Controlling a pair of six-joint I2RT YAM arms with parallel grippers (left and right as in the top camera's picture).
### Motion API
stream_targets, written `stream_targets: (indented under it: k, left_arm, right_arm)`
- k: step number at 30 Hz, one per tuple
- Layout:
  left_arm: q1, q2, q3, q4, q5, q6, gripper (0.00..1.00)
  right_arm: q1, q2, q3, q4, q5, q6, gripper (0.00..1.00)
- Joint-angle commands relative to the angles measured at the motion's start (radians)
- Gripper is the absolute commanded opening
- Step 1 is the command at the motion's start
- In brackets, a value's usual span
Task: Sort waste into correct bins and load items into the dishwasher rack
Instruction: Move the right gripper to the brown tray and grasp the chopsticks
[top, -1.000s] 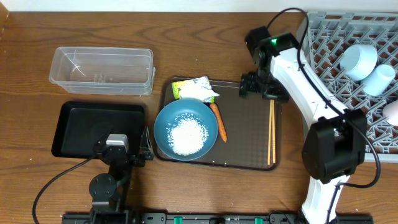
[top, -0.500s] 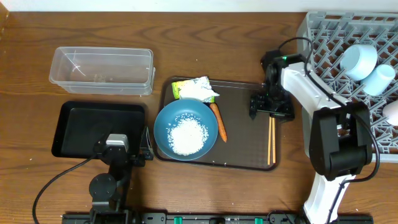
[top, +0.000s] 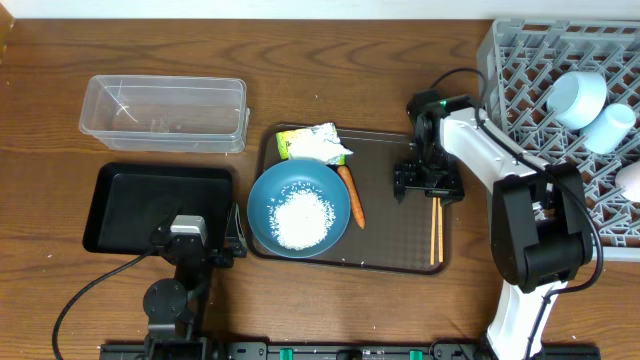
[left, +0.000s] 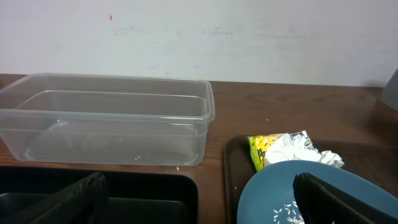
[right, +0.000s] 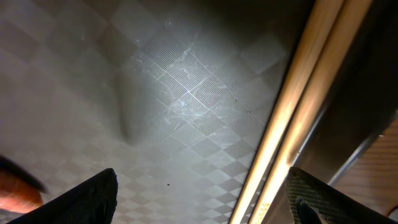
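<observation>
Wooden table (top: 330, 60), white wall (left: 249, 37)

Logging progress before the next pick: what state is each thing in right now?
clear container: looks empty
black tray: empty
blue bowl: holds rice, on brown tray
carrot: lying beside bowl
wrapper: crumpled, on tray
chopsticks: flat on tray, ungrasped
rack: holds cups
left gripper: open
right gripper: open over chopsticks
</observation>
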Motion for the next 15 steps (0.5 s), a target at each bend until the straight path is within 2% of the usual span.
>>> stream_targets:
  k: [1, 15]
  left_arm:
    - [-0.003, -0.006, -0.021, -0.026, 0.014, 0.003, 0.98]
    - [-0.003, -0.006, -0.021, -0.026, 0.014, 0.003, 0.98]
  right_arm:
    - [0.005, -0.005, -0.008, 0.011, -0.005, 0.003, 0.86]
    - [0.015, -0.005, -0.021, 0.028, -0.009, -0.005, 0.91]
